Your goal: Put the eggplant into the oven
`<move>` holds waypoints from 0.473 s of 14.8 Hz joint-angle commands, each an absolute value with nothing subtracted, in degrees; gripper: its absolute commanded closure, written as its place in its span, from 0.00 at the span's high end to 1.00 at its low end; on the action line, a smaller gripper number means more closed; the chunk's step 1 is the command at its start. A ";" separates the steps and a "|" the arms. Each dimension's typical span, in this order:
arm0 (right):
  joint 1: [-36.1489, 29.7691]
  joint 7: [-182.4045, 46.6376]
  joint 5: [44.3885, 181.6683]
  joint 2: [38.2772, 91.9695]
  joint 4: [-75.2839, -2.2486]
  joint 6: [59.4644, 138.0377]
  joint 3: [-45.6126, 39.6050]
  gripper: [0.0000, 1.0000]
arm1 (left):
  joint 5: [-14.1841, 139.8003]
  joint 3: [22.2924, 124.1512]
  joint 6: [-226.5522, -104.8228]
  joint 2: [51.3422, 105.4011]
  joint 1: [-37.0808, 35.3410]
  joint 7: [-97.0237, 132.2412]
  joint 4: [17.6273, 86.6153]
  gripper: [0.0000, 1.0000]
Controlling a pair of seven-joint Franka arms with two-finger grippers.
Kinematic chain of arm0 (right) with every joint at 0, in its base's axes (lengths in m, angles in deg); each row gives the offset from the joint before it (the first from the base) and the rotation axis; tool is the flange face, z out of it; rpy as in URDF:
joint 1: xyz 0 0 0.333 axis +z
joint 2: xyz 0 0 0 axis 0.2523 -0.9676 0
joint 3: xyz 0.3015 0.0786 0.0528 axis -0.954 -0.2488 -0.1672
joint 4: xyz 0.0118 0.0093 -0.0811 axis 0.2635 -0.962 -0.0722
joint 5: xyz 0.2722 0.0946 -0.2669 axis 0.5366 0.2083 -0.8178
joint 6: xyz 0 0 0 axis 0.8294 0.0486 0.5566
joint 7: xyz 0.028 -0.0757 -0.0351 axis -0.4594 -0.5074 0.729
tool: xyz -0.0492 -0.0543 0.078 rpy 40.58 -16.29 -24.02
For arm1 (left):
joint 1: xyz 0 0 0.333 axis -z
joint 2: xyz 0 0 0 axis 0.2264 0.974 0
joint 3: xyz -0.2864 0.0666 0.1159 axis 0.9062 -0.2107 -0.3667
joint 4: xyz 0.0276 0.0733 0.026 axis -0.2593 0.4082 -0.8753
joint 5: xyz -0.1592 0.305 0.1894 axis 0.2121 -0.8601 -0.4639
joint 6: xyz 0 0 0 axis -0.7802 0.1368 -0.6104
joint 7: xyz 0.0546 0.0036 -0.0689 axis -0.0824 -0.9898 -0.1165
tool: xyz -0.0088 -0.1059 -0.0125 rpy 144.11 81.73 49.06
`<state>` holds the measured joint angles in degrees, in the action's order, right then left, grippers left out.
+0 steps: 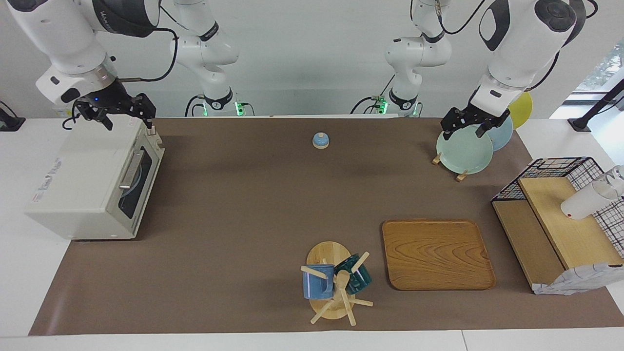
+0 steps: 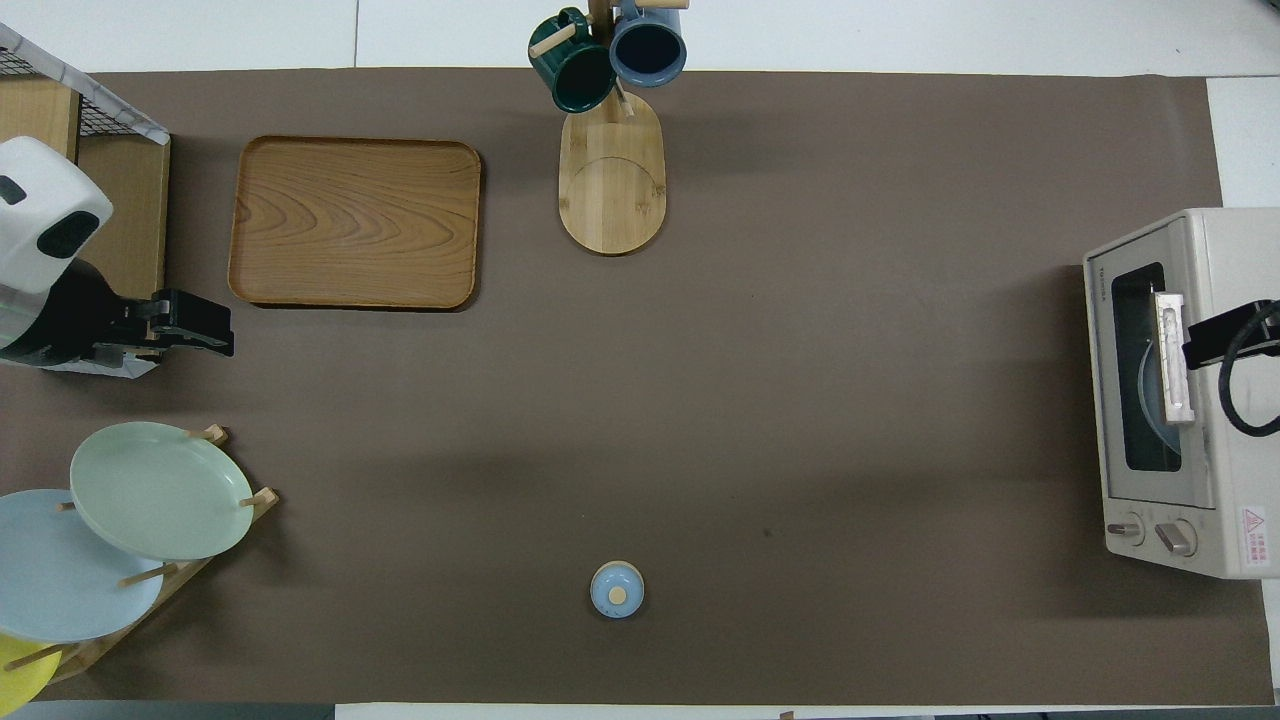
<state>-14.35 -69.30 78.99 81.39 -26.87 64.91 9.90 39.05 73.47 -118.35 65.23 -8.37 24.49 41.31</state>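
Facing view, upper left of the frame: we see the right claw spread open and empty over the closed oven. At upper right, the left claw hangs open, empty, over the green plate. We cannot find the eggplant; through the oven's door glass only a blue plate shows.

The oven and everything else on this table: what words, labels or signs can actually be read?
Oven, strip beside the door: small brand lettering, too small to read.
Oven, corner by the knobs: a red warning triangle with fine print, unreadable.
Oven, top panel: faint printed marking, unreadable.
Right arm's casing: lettering, too small to read.
Nothing else shows text.
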 commanded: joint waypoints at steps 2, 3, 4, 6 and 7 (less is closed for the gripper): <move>-14.00 -68.41 80.68 81.52 -26.60 65.27 10.00 1.00 | 38.81 73.97 -118.01 64.00 -9.31 24.79 42.06 1.00; -13.74 -68.41 80.07 81.52 -26.51 65.26 9.82 1.00 | 38.81 73.97 -118.01 64.00 -9.39 24.79 42.15 1.00; -13.74 -68.41 80.33 81.52 -26.16 65.35 9.82 1.00 | 38.81 73.97 -118.01 64.00 -9.31 24.79 42.15 1.00; -13.74 -68.24 80.59 81.34 -24.93 67.71 9.73 1.00 | 38.81 73.97 -118.01 64.00 -9.40 24.79 42.06 1.00; -13.74 -67.89 80.77 80.82 -24.84 68.07 9.65 1.00 | 38.81 73.97 -118.01 64.00 -9.40 24.79 42.06 1.00</move>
